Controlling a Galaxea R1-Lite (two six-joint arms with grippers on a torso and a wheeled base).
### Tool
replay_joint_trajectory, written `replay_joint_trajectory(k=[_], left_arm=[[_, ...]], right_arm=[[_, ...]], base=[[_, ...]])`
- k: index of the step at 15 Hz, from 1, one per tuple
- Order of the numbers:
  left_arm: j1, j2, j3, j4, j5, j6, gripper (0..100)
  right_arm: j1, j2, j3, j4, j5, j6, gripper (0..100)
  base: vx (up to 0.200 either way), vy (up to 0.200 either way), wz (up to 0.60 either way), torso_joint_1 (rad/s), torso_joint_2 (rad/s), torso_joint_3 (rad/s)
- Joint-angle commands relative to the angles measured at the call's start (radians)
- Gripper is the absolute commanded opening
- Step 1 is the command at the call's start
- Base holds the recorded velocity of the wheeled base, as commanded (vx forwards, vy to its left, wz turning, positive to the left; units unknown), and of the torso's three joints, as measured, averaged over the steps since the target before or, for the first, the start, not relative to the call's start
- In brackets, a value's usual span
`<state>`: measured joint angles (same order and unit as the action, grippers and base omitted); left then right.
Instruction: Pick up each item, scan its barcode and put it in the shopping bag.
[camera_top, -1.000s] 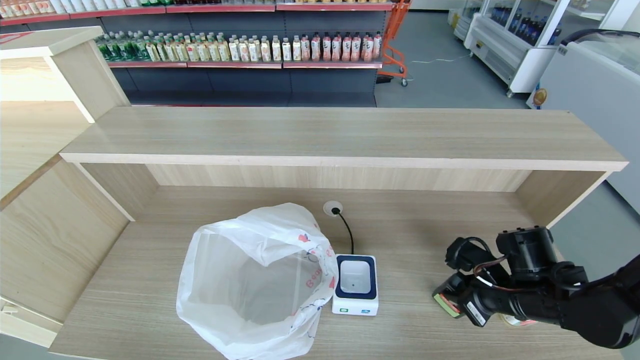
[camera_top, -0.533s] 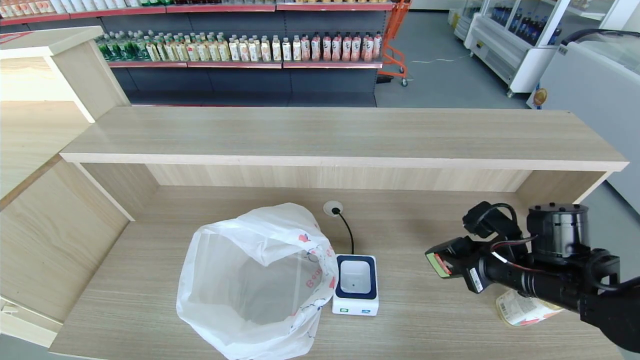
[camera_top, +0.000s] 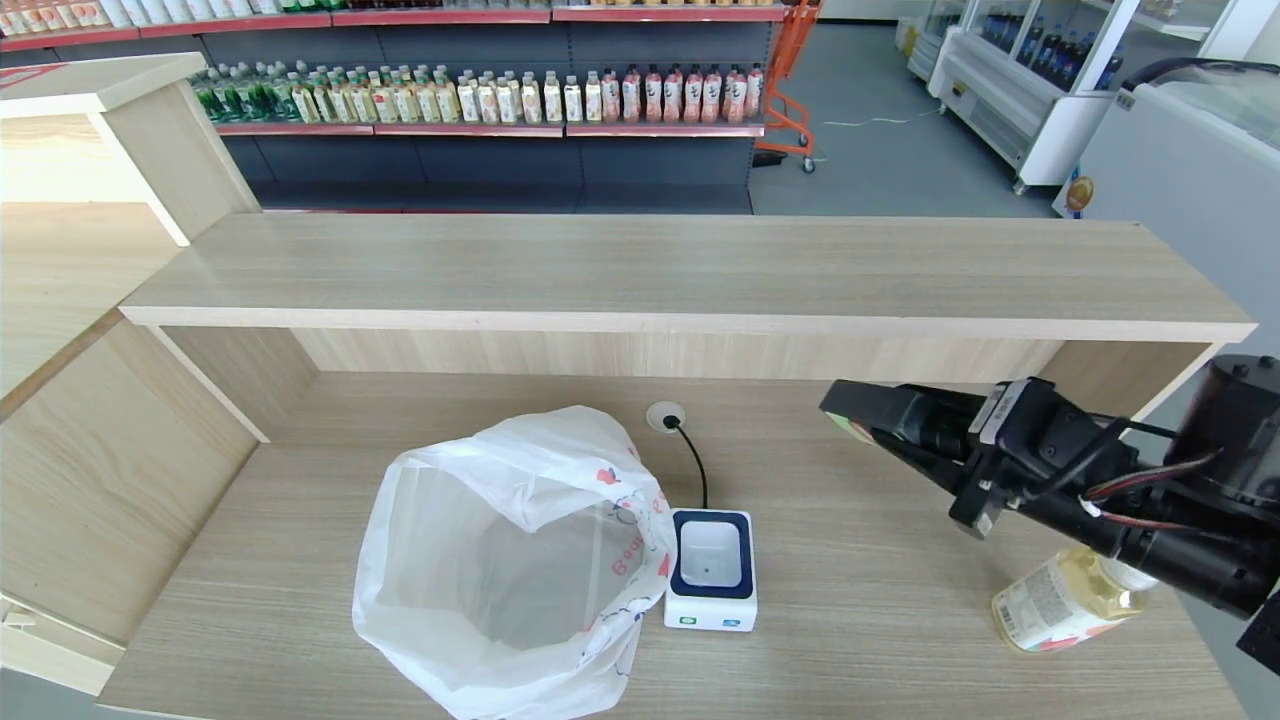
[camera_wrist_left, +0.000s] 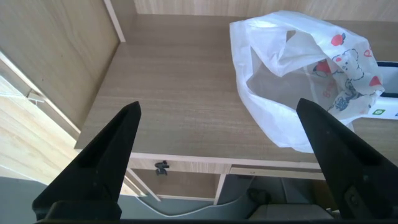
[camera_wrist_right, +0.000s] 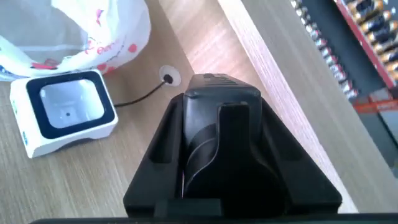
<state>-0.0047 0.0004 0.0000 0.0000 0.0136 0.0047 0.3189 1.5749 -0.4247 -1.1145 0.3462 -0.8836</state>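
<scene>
A bottle of pale yellow liquid with a printed label stands upright at the counter's right front, its top end hidden under my right arm. Above and behind it, my right gripper hangs over the counter, pointing left, closed on a dark item. In the right wrist view, the right gripper has its fingers closed on the item above the scanner. The white shopping bag stands open left of the white-and-blue scanner. My left gripper is open, off the counter's front edge near the bag.
A black cable runs from the scanner to a round port at the back. A raised wooden ledge spans the rear and a side wall closes the left. Bare counter lies between scanner and bottle.
My right arm rose from low over the bottle and swung up and back, its gripper now higher and pointing left. The bottle stayed on the counter and is now more exposed.
</scene>
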Motion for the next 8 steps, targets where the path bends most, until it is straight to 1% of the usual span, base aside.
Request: replay_joint_trajectory(k=[1,2,3,4,5,6,7,8], left_arm=[[0.0,0.0,0.0,0.0,0.0,0.0,100],[-0.001,0.0,0.0,0.0,0.0,0.0,100],[0.0,0.0,0.0,0.0,0.0,-0.002,100],[-0.001,0.0,0.0,0.0,0.0,0.0,100],[0.0,0.0,0.0,0.0,0.0,0.0,100],[-0.001,0.0,0.0,0.0,0.0,0.0,100],[-0.001,0.0,0.0,0.0,0.0,0.0,100],[-0.001,0.0,0.0,0.0,0.0,0.0,100]], right_arm=[[0.034,0.001,0.007,0.004,0.162,-0.159,0],[0.066,0.022,0.007,0.012,0.28,-0.357,0],[0.088,0.031,0.004,0.03,0.336,-0.508,0],[0.111,0.039,0.004,0.059,0.401,-0.724,0],[0.123,0.042,0.004,0.111,0.444,-0.88,0],[0.132,0.04,0.0,0.183,0.459,-1.037,0],[0.16,0.042,-0.003,0.268,0.461,-1.183,0],[0.187,0.048,-0.008,0.337,0.456,-1.295,0]], base=[[0.0,0.0,0.0,0.0,0.0,0.0],[0.0,0.0,0.0,0.0,0.0,0.0],[0.0,0.0,0.0,0.0,0.0,0.0],[0.0,0.0,0.0,0.0,0.0,0.0],[0.0,0.0,0.0,0.0,0.0,0.0],[0.0,0.0,0.0,0.0,0.0,0.0],[0.0,0.0,0.0,0.0,0.0,0.0],[0.0,0.0,0.0,0.0,0.0,0.0]])
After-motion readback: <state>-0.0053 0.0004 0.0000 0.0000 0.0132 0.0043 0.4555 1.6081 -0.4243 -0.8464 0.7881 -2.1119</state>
